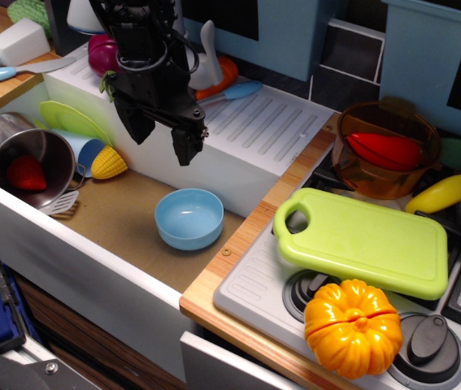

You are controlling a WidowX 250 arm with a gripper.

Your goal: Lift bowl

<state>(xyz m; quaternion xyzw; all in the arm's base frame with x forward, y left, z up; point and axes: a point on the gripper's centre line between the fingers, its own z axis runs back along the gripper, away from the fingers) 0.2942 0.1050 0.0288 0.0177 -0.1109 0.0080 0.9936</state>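
Observation:
The light-blue bowl [189, 218] sits upright and empty on the brown floor of the toy sink [116, 213], near its right wall. My black gripper [163, 136] hangs above the sink, up and to the left of the bowl. Its two fingers point down and stand apart, open, with nothing between them. It does not touch the bowl.
A steel pot [28, 161] with a red thing inside lies at the sink's left, beside a yellow corn [108, 163], a blue cup and a green plate. A white drainboard [254, 122] is behind. At right are a green cutting board [364, 241], an orange pumpkin [352, 327] and an amber bowl [386, 150].

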